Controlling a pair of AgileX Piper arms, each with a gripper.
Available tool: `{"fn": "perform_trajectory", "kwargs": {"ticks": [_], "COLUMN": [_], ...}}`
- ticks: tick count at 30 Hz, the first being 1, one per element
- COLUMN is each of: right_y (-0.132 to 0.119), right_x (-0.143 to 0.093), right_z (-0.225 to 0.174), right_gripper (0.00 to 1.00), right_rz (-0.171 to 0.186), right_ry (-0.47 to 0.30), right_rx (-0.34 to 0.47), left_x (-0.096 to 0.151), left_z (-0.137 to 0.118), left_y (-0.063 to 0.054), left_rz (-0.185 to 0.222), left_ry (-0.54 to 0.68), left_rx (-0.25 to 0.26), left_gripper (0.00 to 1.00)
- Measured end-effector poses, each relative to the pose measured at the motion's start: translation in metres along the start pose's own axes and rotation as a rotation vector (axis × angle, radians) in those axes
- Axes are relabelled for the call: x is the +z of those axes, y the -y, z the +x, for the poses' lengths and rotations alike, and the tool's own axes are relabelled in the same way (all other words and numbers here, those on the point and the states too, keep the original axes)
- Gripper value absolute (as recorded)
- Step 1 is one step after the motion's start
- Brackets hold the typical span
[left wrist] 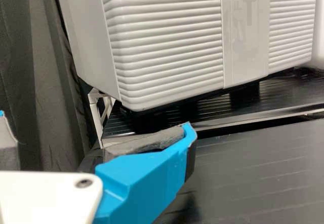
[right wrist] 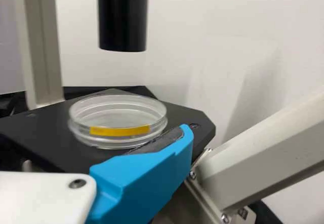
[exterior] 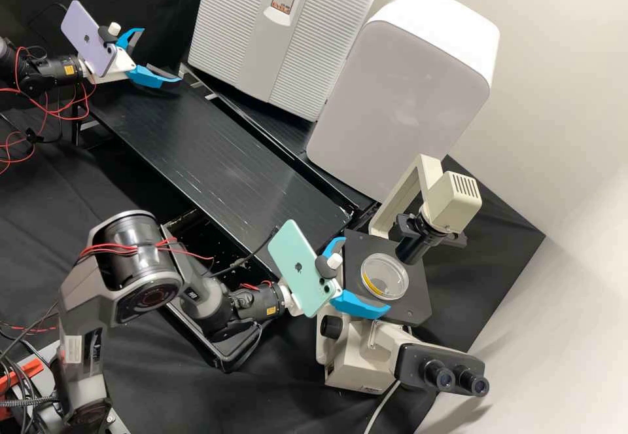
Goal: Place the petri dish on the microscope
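Parted blue fingers (left wrist: 139, 183) face a ribbed pale cabinet (left wrist: 167, 41)

One petri dish (exterior: 386, 275), one microscope (exterior: 356, 359) — two grippers (exterior: 366, 273), two arms (exterior: 136, 260), two phones (exterior: 297, 267), two eyepieces (exterior: 438, 375).

Light lies bright and soft on the pale wall (exterior: 556, 107) in my high view, while the black cloth (exterior: 170, 381) sinks into deep gloom. The black bench top (exterior: 216, 152) gives me a dull sheen, and glints run round the petri dish (exterior: 384, 277); from my right wrist I see a grey, soft-edged shadow (right wrist: 258, 87) on the wall.
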Motion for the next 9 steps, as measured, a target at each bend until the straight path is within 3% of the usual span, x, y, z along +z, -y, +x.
{"fn": "perform_trajectory", "kwargs": {"ticks": [5,9], "right_y": [-0.010,-0.019], "right_x": [-0.009,-0.016], "right_z": [-0.016,-0.026], "right_gripper": [1.00,1.00], "right_rz": [0.049,0.155], "right_ry": [-0.068,-0.136], "right_rx": [0.073,0.081], "left_x": [0.000,0.000], "left_z": [0.000,0.000], "left_y": [0.000,0.000], "left_rz": [0.000,0.000], "left_ry": [0.000,0.000], "left_rx": [0.000,0.000], "left_gripper": [1.00,1.00]}}
